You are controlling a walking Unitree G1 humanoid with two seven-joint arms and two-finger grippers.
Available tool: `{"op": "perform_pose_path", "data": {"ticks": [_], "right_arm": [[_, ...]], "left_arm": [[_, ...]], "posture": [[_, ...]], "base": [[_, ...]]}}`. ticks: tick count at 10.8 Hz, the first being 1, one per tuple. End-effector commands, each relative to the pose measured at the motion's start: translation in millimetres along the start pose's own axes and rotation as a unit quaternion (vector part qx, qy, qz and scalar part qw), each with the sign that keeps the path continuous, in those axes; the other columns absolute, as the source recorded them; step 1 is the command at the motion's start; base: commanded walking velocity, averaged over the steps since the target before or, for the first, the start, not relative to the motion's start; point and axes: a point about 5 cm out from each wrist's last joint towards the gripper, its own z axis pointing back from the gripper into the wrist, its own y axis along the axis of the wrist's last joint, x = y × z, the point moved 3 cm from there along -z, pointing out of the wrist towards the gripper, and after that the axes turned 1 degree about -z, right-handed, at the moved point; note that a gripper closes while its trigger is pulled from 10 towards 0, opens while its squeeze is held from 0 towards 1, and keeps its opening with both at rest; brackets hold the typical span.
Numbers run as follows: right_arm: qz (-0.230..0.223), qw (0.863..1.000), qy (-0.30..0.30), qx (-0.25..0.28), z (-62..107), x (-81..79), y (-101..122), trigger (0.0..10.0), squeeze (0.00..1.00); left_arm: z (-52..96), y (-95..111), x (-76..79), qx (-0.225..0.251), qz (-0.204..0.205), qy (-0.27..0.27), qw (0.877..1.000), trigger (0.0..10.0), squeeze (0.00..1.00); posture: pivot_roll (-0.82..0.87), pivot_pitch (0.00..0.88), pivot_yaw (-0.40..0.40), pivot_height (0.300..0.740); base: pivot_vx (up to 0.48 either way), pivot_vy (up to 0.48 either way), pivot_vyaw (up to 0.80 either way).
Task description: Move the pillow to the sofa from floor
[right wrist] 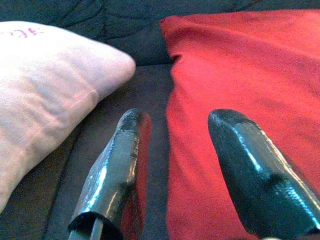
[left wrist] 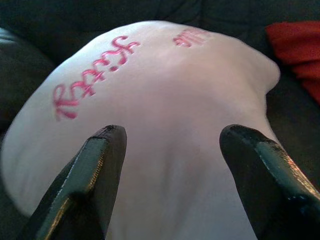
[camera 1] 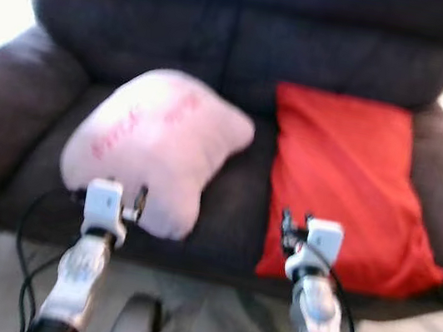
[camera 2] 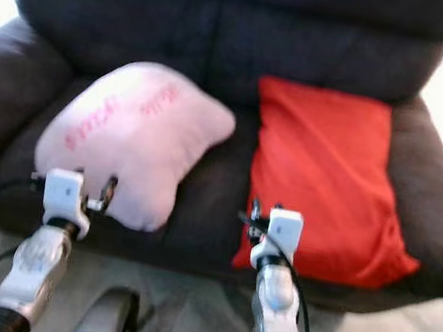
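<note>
the pale pink plush pillow with pink lettering (camera 1: 155, 145) lies on the dark sofa seat (camera 1: 235, 210), its long axis slanting away, straight ahead of the left pincer (left wrist: 172, 165), whose fingers are spread apart and empty, the nearer arm.

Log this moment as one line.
pink pillow: on sofa seat | red pillow: beside it | left claw: open | right claw: open

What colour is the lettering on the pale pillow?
Pink script on the pale pillow, clearest in the left wrist view.
</note>
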Motion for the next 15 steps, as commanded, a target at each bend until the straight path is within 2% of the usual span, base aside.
{"op": "perform_pose_path", "data": {"ticks": [1, 6, 9, 13, 14, 15], "right_arm": [[0.0, 1.0, -0.002, 0.0, 0.8, 1.1, -0.3, 10.0, 0.0], [-0.005, 1.0, -0.001, -0.011, 0.4, 0.3, -2.6, 10.0, 0.0], [-0.001, 1.0, 0.001, -0.003, 1.8, -0.8, -1.4, 10.0, 0.0], [0.001, 1.0, -0.001, -0.007, 2.2, -0.9, -2.9, 10.0, 0.0], [0.002, 1.0, -0.002, -0.007, 2.4, -0.6, -3.2, 10.0, 0.0], [0.002, 1.0, -0.002, -0.007, 2.6, 0.1, -3.1, 10.0, 0.0]], "left_arm": [[-1.7, 2.9, 0.7, 0.003, -0.003, -0.004, 1.0, 10.0, 0.0], [-2.6, 3.7, 1.7, 0.001, -0.011, -0.016, 1.0, 10.0, 0.0], [-2.7, 5.9, 3.5, 0.004, -0.022, -0.025, 0.999, 10.0, 0.0], [-4.7, 10.3, 2.9, 0.01, -0.028, -0.028, 0.999, 10.0, 0.0], [-6.1, 18.4, 4.1, 0.025, -0.051, -0.036, 0.998, 10.0, 0.0], [-9.6, 42.3, 14.3, 0.071, -0.106, -0.072, 0.989, 10.0, 0.0]], "posture": [[0.17, 0.147, -0.028, 0.65], [0.17, 0.155, -0.027, 0.65], [0.17, 0.164, -0.029, 0.61], [0.17, 0.167, -0.027, 0.61], [0.17, 0.168, -0.028, 0.61], [0.17, 0.171, -0.028, 0.61]], "base": [[0.0, 0.0, 0.0], [0.0, 0.0, 0.0], [0.0, 0.0, 0.0], [0.0, 0.0, 0.0], [0.0, 0.0, 0.0], [0.0, 0.0, 0.0]]}}
